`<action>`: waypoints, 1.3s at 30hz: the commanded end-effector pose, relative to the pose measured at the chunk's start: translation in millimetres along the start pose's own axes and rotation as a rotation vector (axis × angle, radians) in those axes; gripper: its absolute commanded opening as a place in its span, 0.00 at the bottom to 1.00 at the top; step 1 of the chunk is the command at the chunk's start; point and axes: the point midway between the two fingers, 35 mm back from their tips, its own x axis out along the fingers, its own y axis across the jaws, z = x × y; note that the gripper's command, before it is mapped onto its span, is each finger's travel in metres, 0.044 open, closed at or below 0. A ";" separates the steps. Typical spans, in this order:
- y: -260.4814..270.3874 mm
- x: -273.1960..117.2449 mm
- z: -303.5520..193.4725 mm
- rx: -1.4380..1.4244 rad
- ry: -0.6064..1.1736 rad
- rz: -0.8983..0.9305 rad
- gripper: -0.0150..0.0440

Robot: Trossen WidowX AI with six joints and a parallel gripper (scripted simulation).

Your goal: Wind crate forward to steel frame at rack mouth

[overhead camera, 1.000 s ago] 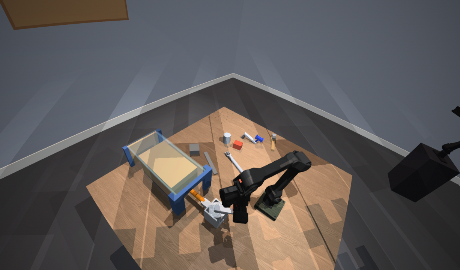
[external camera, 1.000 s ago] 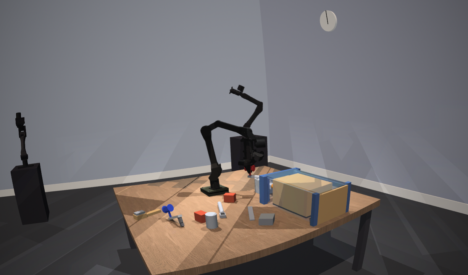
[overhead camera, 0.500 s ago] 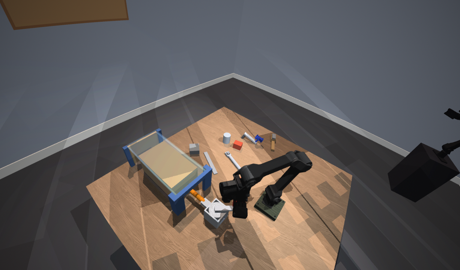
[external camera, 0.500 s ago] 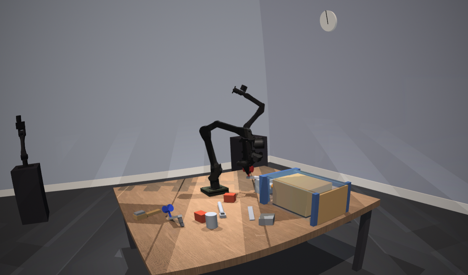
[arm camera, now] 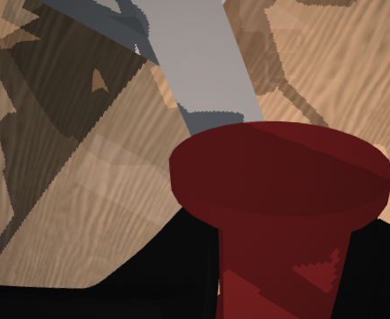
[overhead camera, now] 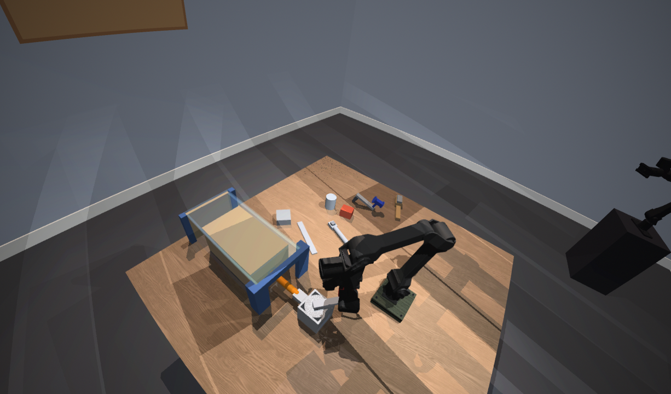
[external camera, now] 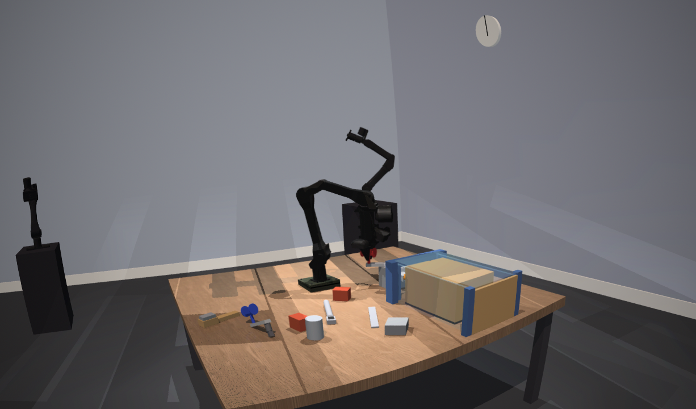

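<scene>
Crate [overhead camera: 247,239] [external camera: 434,287] sits inside the cubby [overhead camera: 279,270] [external camera: 391,282] in the top view; the arm hides the gripper's fingertips. The exterior view shows red between them, finger detail too small. In the wrist view, the gripper [arm camera: 251,194] clamps the red knob [arm camera: 281,170], its lower end cut off.

Bench [overhead camera: 455,313] [external camera: 340,366] [arm camera: 128,186] looks like grained wood – crate [overhead camera: 239,239] [external camera: 431,284] matt; knob [arm camera: 279,173] smooth, prob. plastic.
</scene>
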 end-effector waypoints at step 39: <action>-49.2 -1.4 40.4 0.019 -0.014 -0.036 0.25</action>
